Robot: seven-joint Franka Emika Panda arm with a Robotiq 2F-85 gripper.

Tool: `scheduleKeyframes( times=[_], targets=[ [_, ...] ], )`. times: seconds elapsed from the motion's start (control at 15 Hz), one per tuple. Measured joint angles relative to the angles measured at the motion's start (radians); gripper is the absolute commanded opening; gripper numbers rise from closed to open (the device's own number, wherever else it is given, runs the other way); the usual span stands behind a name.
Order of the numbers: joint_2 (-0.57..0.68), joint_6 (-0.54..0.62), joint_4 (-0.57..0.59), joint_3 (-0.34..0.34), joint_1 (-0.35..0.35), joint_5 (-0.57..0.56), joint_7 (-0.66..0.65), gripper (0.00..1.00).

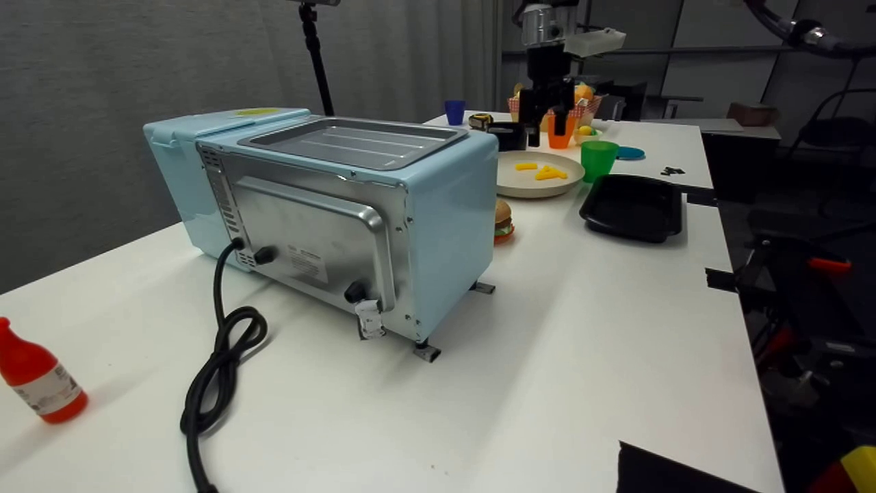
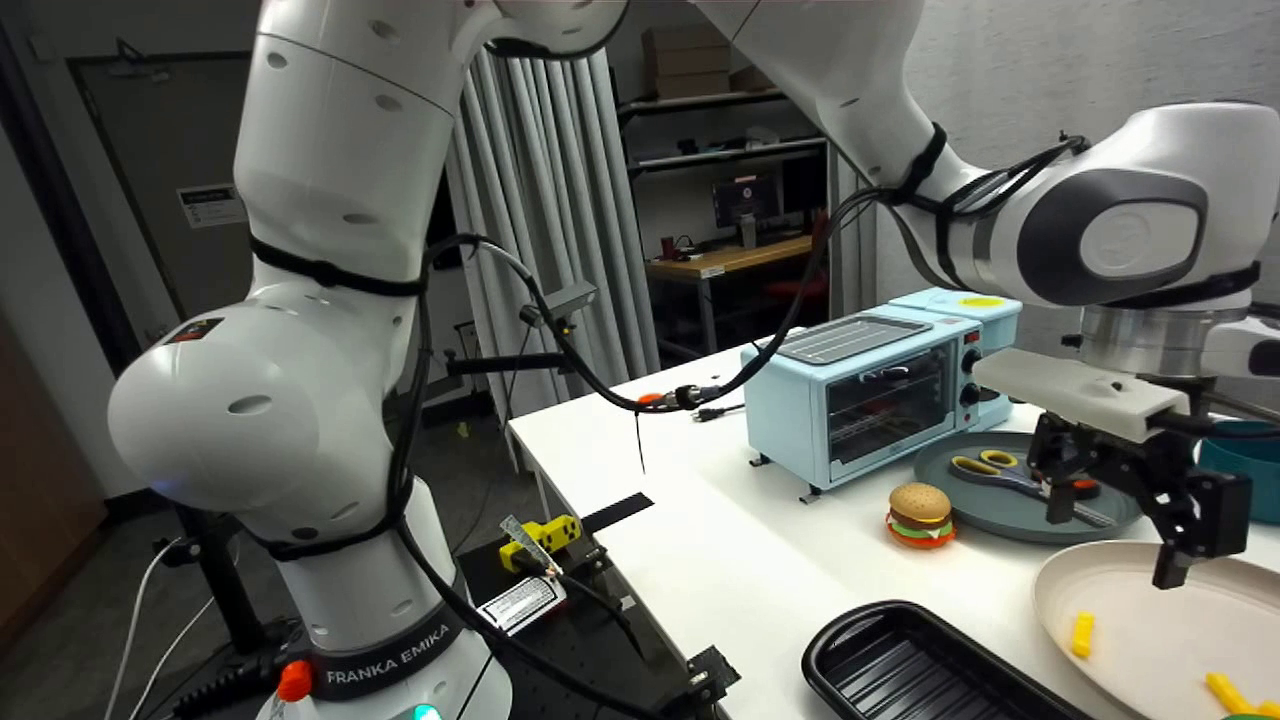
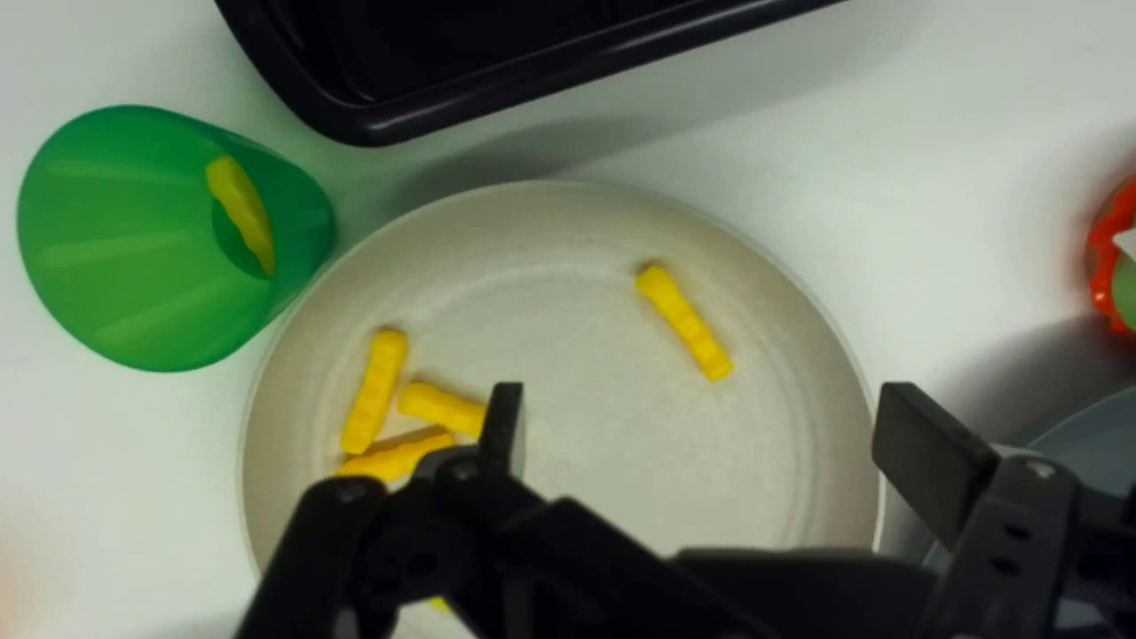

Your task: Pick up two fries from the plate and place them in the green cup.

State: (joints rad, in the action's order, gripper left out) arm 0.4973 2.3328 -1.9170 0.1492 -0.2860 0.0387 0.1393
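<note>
Hovering abv plate (image 3: 577, 346), tool (image 3: 714, 435) spread, dn-facing

My white Panda arm (image 2: 330, 150) wears black straps (image 2: 335, 275). Beside my FRANKA EMIKA collar (image 2: 388, 658) juts an orange-red button (image 2: 295, 681); below that collar, a teal light (image 2: 427, 712). My Robotiq gripper (image 3: 710, 426) is black.

I find the white table (image 1: 547, 356) brightly lit in both exterior views, the room (image 1: 807, 205) beyond it dim. A soft sheen marks the oven's steel back (image 1: 311, 236). At the edge of an exterior view, the red bottle (image 1: 40, 378) leans outward, rendered softly. In my wrist view, diffuse shadows lie beside the black tray (image 3: 532, 84) and the burger (image 3: 1120, 266); the green cup (image 3: 124, 240) shows pale streaks; the gripper (image 3: 706, 435) appears dark, its edges soft. Light source: I cannot determine it.
</note>
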Motion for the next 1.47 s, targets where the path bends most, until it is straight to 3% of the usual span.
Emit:
scheduleKeyframes(
  times=[0.47, 1.47],
  targets=[
    [0.058, -0.070, 0.047, -0.008, -0.035, 0.003, 0.126, 1.00],
    [0.199, -0.068, 0.144, -0.005, -0.013, -0.130, 0.128, 1.00]
  ],
)
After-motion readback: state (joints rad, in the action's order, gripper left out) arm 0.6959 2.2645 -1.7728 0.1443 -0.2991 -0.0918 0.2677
